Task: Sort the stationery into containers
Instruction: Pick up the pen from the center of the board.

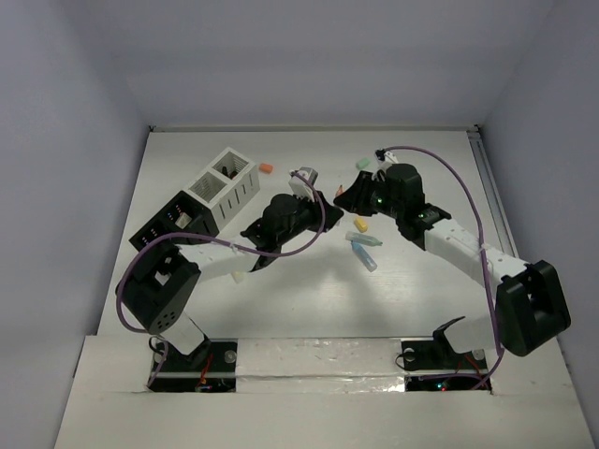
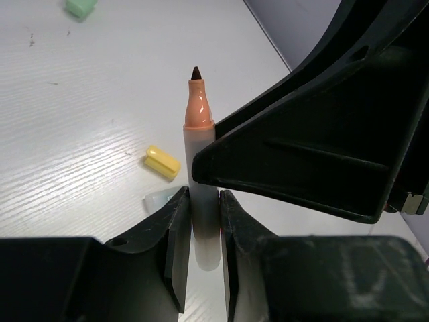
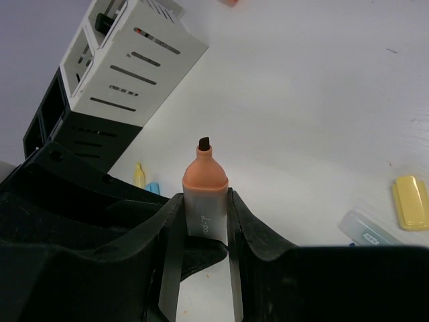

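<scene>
Jaws on both arms pinch one uncapped, orange-tipped marker (image 2: pixel 200 157) over the worktop (image 2: pixel 80 100). My left end effector (image 2: pixel 201 221) is pressed onto its barrel, and my right end effector (image 3: pixel 204 231) clamps it just under the tip. White box (image 1: pixel 225 180) and black box (image 1: pixel 168 220) stand together, well to the left.

Bright even light, soft shadows
</scene>
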